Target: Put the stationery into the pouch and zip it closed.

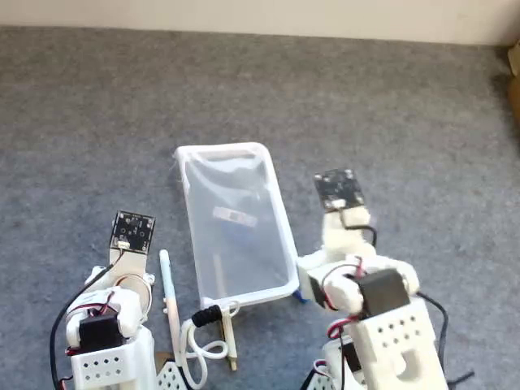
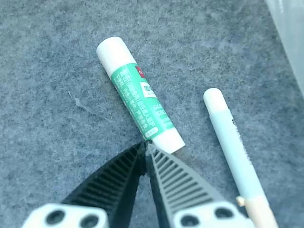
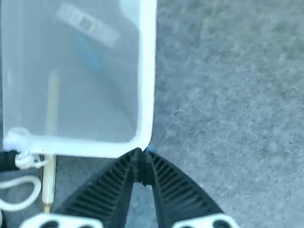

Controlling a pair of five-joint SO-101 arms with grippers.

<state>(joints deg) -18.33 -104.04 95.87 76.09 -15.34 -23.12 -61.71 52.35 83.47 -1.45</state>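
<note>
Pouch (image 1: 260, 244): translucent, flat on grey surface (image 1: 390, 106) — items inside.
Glue stick (image 2: 140, 95): outside pouch, beside white pen (image 2: 228, 137).
Left pincer (image 2: 146, 151): closed, tips at glue stick.
Right pincer (image 3: 141, 159): closed — at pouch corner.

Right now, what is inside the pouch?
Through the translucent pouch I see a small white piece, a blue item and a pale stick under the pouch whose end sticks out past the edge. The fabric blurs what exactly they are.

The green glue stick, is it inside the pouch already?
No, the glue stick lies out on the grey carpet, beside a pale pen.
</note>
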